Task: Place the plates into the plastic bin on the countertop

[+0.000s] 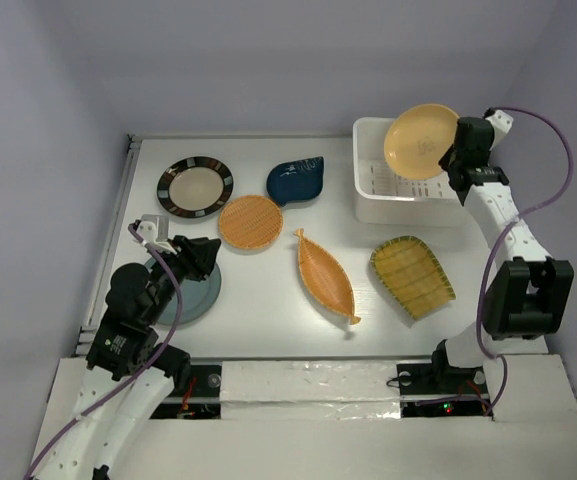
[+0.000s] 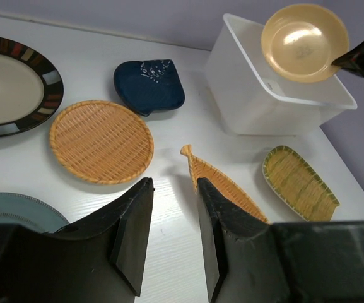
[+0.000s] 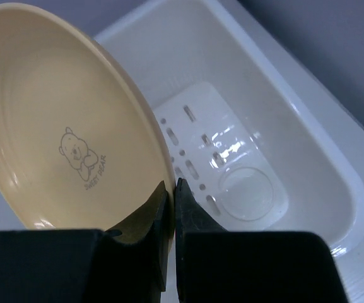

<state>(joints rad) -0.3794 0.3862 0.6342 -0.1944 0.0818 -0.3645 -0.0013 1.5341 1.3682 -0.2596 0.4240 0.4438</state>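
Where the right hand (image 1: 452,153) is raised at the far right of the counter (image 1: 268,312), it is seen clenched on the rim of the yellow plate (image 1: 421,140). From the right wrist, its jaws are shown pressed almost together, with only the thin edge of the plate between them. The plate is held tilted on edge, above the bin (image 1: 400,211) and over its far right corner. A small bear print (image 3: 77,154) is seen on the plate's face. The slotted base of the bin is visible below and beside the plate.

The left hand (image 1: 200,256) is held high at the near left, over the far edge of the teal plate (image 1: 194,296). Its jaws are parted, and only bare counter is seen between them from the left wrist, so nothing is grasped. The plate is not touched.

The teal plate is laid flat on the counter. Beyond it, at the far left, the striped plate (image 1: 195,186) is set. The woven plate (image 1: 250,221) is placed just to the right of that and nearer. The navy plate (image 1: 298,180) is found beyond the woven one, near the bin's left wall. The boat plate (image 1: 325,275) is laid slantwise at the centre. The ribbed plate (image 1: 412,275) is set to its right, in front of the bin and apart from it.
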